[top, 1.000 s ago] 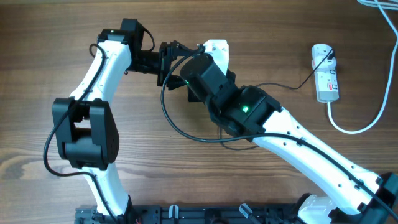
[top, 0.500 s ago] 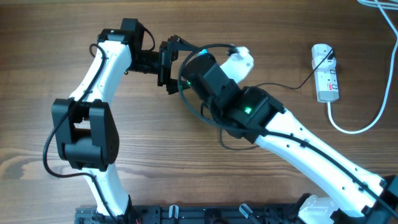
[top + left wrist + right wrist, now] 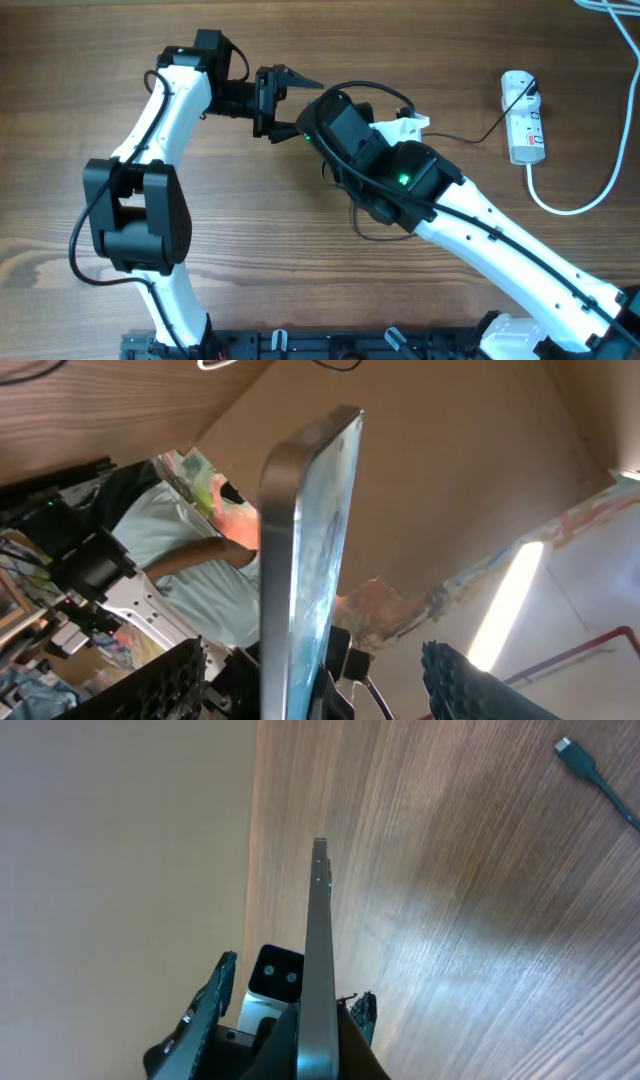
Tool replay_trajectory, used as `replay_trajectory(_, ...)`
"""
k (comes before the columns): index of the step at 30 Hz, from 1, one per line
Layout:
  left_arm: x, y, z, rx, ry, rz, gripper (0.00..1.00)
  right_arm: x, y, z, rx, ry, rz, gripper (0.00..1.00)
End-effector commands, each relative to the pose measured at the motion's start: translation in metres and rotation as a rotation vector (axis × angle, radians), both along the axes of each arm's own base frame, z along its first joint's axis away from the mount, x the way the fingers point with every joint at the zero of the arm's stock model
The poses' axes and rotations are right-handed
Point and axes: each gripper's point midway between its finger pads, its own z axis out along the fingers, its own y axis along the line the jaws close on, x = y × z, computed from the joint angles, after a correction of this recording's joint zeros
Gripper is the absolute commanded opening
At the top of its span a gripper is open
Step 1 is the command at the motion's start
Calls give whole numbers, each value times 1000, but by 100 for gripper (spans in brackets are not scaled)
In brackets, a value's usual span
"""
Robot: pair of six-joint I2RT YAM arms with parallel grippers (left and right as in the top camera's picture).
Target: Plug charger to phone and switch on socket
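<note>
The phone (image 3: 318, 920) shows edge-on, a thin grey slab, and my right gripper (image 3: 318, 1025) is shut on its lower end. From overhead the phone (image 3: 405, 125) is hidden under the right wrist. In the left wrist view the phone (image 3: 305, 540) stands on edge between the two spread fingers of my left gripper (image 3: 312, 650), and neither finger touches it. My left gripper (image 3: 293, 104) is open and points right at the right wrist. The charger's connector tip (image 3: 572, 748) lies loose on the table. Its thin black cable (image 3: 480, 135) runs to the socket (image 3: 525, 120).
The white socket lies at the far right of the wooden table (image 3: 250, 260), and its thick white cord (image 3: 600, 160) loops to the right edge. A black cable loop (image 3: 355, 92) hangs around the right wrist. Both arms crowd the top middle.
The right arm has carried the phone to the right, away from the left gripper, and turned it on edge. The left arm has stayed in place.
</note>
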Motion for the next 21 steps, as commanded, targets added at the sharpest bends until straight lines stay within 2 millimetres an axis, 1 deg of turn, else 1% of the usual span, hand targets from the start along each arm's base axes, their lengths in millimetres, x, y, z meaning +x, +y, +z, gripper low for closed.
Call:
replay_trajectory(1, -5, -2, 20, -42, -13, -4, 72, 11, 3, 2, 28, -32, -58, 5)
replay_trajectory(2, -5, -2, 20, -42, -14, -4, 71, 12, 4, 4, 34, -37, -58, 4)
replay_trajectory(4, -5, -2, 20, -41, -14, -4, 65, 14, 6, 7, 52, -52, -58, 5)
replay_trajectory(11, -5, -1, 15, -10, -18, -3, 64, 12, 6, 3, 41, -35, -53, 5)
replay_trajectory(16, -5, -1, 12, 3, -19, -3, 53, 10, 11, 0, 53, -16, -32, 5)
replay_trajectory(19, -5, -1, 12, 3, -19, -3, 48, 11, 12, -2, 51, -15, -33, 4)
replay_trajectory(21, -5, -1, 12, 4, -20, -3, 47, 10, 14, -5, 54, -2, -23, 5)
